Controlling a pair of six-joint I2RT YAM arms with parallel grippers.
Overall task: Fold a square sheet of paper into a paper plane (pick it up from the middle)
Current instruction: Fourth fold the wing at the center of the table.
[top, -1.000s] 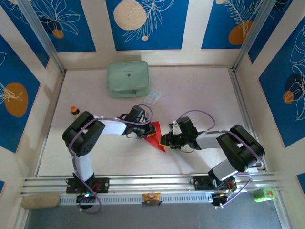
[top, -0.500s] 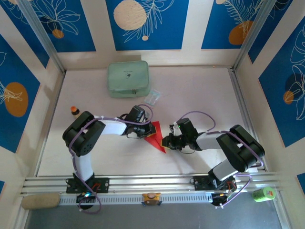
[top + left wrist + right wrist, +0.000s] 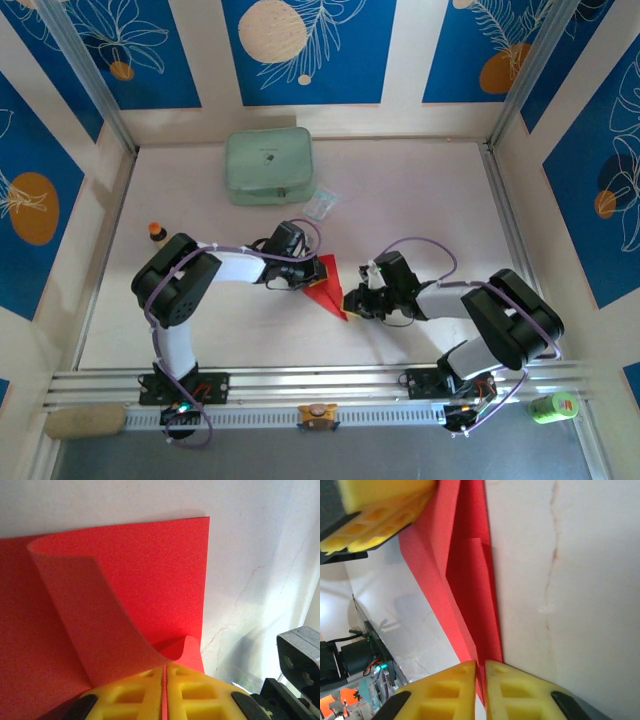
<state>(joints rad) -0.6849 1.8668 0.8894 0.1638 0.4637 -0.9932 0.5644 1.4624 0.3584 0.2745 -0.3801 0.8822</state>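
The square sheet of paper [image 3: 326, 285], bright red and folded into a narrow pointed shape, lies at the table's middle between both arms. My left gripper [image 3: 310, 277] is shut on its left edge; in the left wrist view the red paper [image 3: 125, 580] curls up out of the closed yellow fingers [image 3: 195, 690], gripper point [image 3: 163, 672]. My right gripper [image 3: 348, 300] is shut on the sheet's lower right tip. In the right wrist view the paper [image 3: 465, 580] runs as a layered strip away from my gripper [image 3: 481, 666], with the left arm's yellow fingers [image 3: 375, 520] at top left.
A pale green pouch [image 3: 268, 165] lies at the back of the table, with a small clear plastic packet [image 3: 320, 204] beside it. A small orange-capped bottle [image 3: 157, 232] stands at the left edge. A green tape roll [image 3: 552, 405] sits beyond the front rail.
My right gripper has shifted slightly right and toward the front, its arm settling lower, still holding the paper's tip. The left arm has stayed put.
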